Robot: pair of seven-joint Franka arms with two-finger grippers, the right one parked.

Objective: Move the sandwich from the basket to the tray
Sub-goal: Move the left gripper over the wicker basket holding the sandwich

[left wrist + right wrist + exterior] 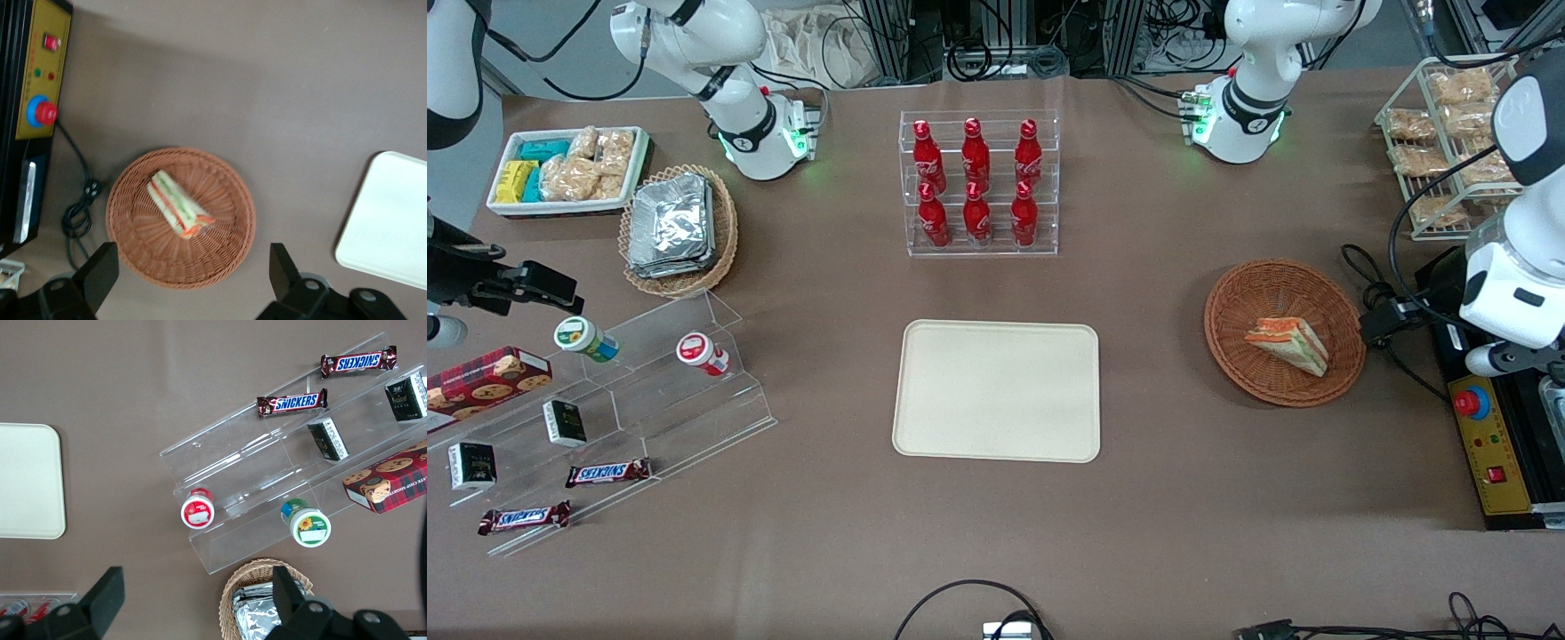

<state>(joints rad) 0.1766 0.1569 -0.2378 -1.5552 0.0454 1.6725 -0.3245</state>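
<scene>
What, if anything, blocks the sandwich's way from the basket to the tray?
Nothing visible. The sandwich lies in the basket; only bare table separates it from the tray. The open tool hovers above the basket.

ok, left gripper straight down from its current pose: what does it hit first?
Probably the basket: the open left gripper hangs above its rim, pointing down. The sandwich lies nearer the basket's middle, so likely wicker first, though depth is unclear.

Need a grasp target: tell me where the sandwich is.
The sandwich lies in the basket, toward the working arm's end of the table, sideways from the tray. The open gripper hovers above the basket, holding nothing.
</scene>
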